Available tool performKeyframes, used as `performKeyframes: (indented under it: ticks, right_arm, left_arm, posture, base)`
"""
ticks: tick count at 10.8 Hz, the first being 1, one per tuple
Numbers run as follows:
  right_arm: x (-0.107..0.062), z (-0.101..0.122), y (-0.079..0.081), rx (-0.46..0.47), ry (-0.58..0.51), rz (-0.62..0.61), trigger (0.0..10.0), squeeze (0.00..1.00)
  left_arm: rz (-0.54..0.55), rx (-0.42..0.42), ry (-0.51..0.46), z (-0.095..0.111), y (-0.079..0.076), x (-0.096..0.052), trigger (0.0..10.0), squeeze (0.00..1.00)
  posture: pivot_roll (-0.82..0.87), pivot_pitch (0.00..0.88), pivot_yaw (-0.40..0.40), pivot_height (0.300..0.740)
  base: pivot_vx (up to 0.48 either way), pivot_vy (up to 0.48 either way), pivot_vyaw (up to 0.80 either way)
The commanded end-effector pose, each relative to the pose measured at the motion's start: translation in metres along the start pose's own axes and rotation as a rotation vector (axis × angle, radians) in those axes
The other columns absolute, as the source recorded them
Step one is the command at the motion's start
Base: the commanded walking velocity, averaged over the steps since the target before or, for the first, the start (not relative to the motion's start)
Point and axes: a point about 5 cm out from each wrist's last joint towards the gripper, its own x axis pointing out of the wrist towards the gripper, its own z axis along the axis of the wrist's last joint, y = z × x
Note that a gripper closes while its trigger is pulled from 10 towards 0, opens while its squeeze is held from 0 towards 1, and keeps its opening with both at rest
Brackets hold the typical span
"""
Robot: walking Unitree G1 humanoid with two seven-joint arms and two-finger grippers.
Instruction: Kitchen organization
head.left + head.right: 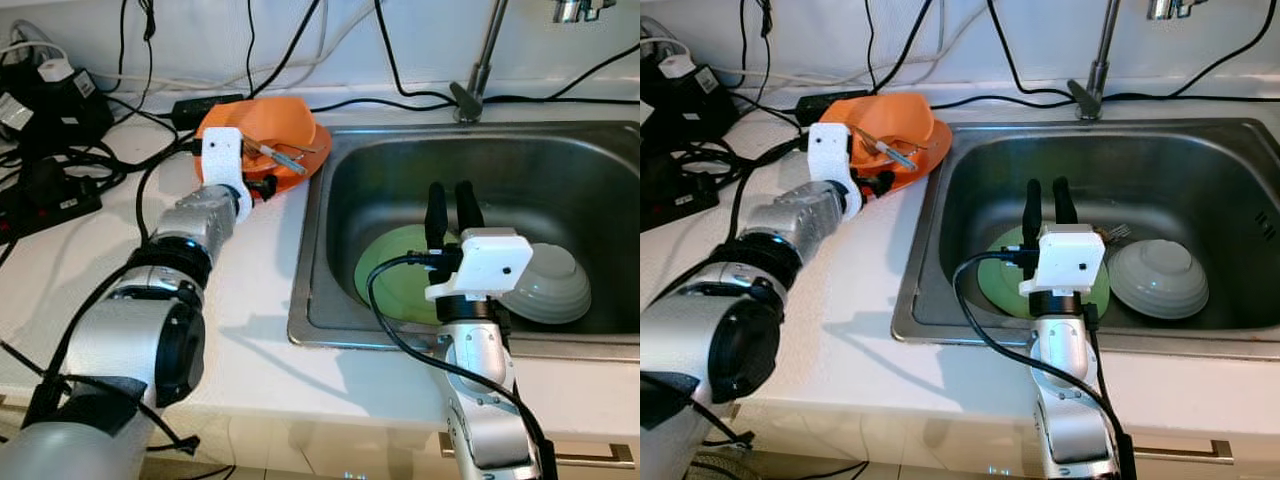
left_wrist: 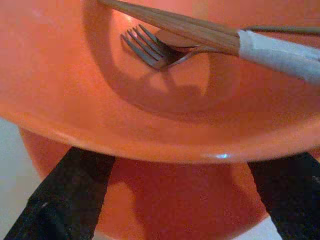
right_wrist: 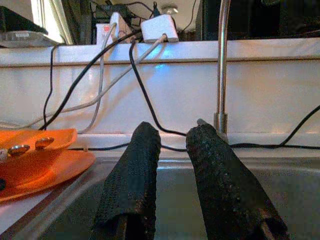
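Left gripper (image 1: 262,172) out over the bench at the sink's left rim, fingers (image 2: 70,195) spread wide with the stacked orange bowls (image 1: 268,135) between them, not yet clamped; likely lined up to take the stack by its near rim. Fork (image 2: 150,47) and a wooden-handled utensil (image 2: 200,32) lying loose in the top bowl, prone to slide if tipped. Tight there: cables (image 1: 60,160) and power bricks crowd the bench's back-left corner, sink (image 1: 330,170) edge just right of the bowls.

Right gripper (image 1: 1045,205) raised above the basin near its front wall, fingers (image 3: 132,175) slightly apart, holding nothing. Below lie a green plate (image 1: 1005,280) and an upturned grey bowl (image 1: 1160,275), side by side on the sink floor. Faucet (image 1: 480,60) at the back rim; open room over the basin's right half
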Motion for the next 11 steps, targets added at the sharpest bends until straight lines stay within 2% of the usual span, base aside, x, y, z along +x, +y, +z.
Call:
performKeyframes:
  ticks: [1,4,7,10,11]
  right_arm:
    - [-0.022,-0.038,-0.007,-0.009,0.197,-0.02,10.0,0.0]
    - [-0.016,-0.038,-0.007,-0.009,0.193,-0.013,10.0,0.0]
    - [-0.011,-0.04,-0.006,-0.008,0.19,-0.008,10.0,0.0]
    - [-0.004,-0.041,-0.003,0.005,0.181,0.0,10.0,0.0]
    - [-0.001,-0.041,-0.003,0.007,0.174,0.0,10.0,0.0]
  left_arm:
    - [0.01,-0.054,0.096,-0.017,0.007,0.0,10.0,0.0]
    - [-0.003,-0.098,0.14,-0.017,0.01,-0.002,10.0,0.0]
    - [-0.007,-0.093,0.189,-0.023,0.017,-0.005,10.0,0.0]
    - [-0.018,-0.092,0.206,-0.025,0.02,-0.011,10.0,0.0]
    - [-0.022,-0.101,0.199,-0.021,0.021,-0.018,10.0,0.0]
  posture:
    - [-0.01,0.202,0.172,0.74]
    - [0.0,0.185,0.175,0.74]
    - [0.03,0.17,0.171,0.74]
    - [0.04,0.145,0.165,0.74]
    - [0.05,0.138,0.165,0.74]
  base:
    - [0.0,0.0,0.0]
    - [0.0,0.0,0.0]
    - [0.0,0.0,0.0]
    - [0.0,0.0,0.0]
    - [0.0,0.0,0.0]
